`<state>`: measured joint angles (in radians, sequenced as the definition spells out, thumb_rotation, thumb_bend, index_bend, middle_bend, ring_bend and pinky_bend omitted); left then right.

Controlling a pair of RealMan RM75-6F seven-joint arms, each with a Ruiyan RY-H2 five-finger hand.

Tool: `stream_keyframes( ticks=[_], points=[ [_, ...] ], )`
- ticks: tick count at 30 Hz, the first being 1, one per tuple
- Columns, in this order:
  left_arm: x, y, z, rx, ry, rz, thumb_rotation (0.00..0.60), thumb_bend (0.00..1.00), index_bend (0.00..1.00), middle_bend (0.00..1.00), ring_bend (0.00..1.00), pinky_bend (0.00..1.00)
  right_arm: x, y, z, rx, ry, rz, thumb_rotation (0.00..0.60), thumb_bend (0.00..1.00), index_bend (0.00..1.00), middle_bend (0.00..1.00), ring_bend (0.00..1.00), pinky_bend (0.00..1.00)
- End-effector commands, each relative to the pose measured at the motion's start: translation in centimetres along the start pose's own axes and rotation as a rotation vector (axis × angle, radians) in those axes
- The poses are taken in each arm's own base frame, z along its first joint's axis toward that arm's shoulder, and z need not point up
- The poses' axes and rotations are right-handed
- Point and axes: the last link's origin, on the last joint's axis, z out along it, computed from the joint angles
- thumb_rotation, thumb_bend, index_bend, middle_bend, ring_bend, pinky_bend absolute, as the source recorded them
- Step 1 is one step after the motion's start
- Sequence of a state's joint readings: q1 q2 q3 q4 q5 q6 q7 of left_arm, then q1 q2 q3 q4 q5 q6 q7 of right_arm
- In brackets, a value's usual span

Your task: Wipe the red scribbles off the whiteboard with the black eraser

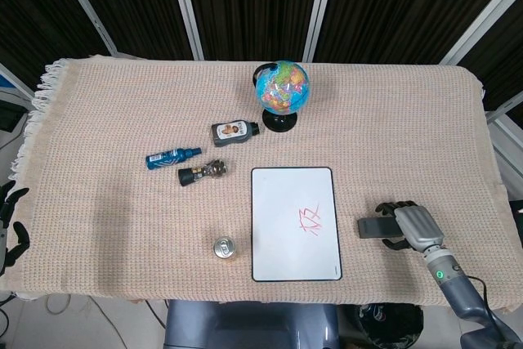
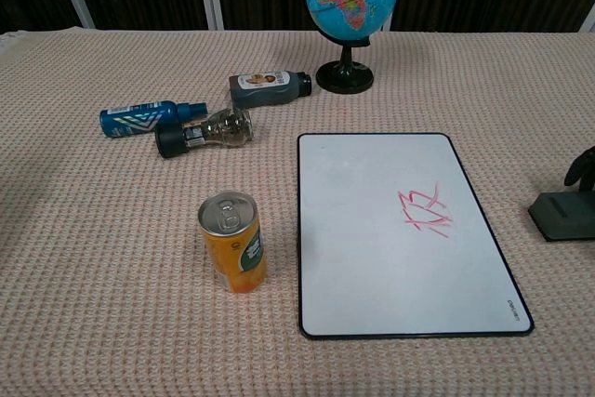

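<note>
The whiteboard point(image 1: 295, 222) point(image 2: 406, 230) lies flat on the cloth with red scribbles point(image 1: 310, 220) point(image 2: 423, 210) right of its middle. To its right lies the black eraser point(image 1: 371, 227) point(image 2: 563, 216). My right hand point(image 1: 409, 225) reaches over the eraser's right part, with fingers point(image 2: 581, 170) spread on its far and near sides; no closed grip shows. My left hand point(image 1: 10, 226) hangs at the table's left edge, fingers apart and empty.
An orange drink can point(image 1: 225, 248) point(image 2: 232, 242) stands left of the board. Behind it lie a clear bottle point(image 2: 203, 132), a blue bottle point(image 2: 149, 117) and a grey bottle point(image 2: 269, 88). A globe point(image 1: 282, 94) point(image 2: 350, 8) stands at the back.
</note>
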<state>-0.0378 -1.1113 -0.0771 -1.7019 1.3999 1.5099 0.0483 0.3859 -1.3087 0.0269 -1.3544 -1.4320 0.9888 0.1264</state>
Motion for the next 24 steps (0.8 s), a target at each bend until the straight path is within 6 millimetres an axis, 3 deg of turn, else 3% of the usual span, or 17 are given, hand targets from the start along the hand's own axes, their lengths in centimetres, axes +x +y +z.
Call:
stream_keyframes(
  ticks=[1, 16, 24],
  points=[
    [0.00, -0.01, 0.00, 0.000, 0.000, 0.000, 0.600, 0.74, 0.16, 0.04, 0.00, 0.01, -0.02, -0.04, 0.07, 0.002, 0.004, 0.000, 0.600, 0.31, 0.36, 0.39, 0.33, 0.29],
    [-0.03, -0.01, 0.01, 0.002, -0.002, 0.002, 0.600, 0.74, 0.16, 0.04, 0.00, 0.01, -0.01, -0.05, 0.30, 0.001, 0.007, -0.003, 0.600, 0.33, 0.40, 0.41, 0.35, 0.30],
    [0.01, -0.05, 0.02, 0.004, 0.000, 0.002, 0.600, 0.74, 0.16, 0.04, 0.00, 0.01, -0.03, -0.18, 0.44, 0.004, 0.013, -0.010, 0.600, 0.37, 0.49, 0.50, 0.44, 0.39]
  ],
)
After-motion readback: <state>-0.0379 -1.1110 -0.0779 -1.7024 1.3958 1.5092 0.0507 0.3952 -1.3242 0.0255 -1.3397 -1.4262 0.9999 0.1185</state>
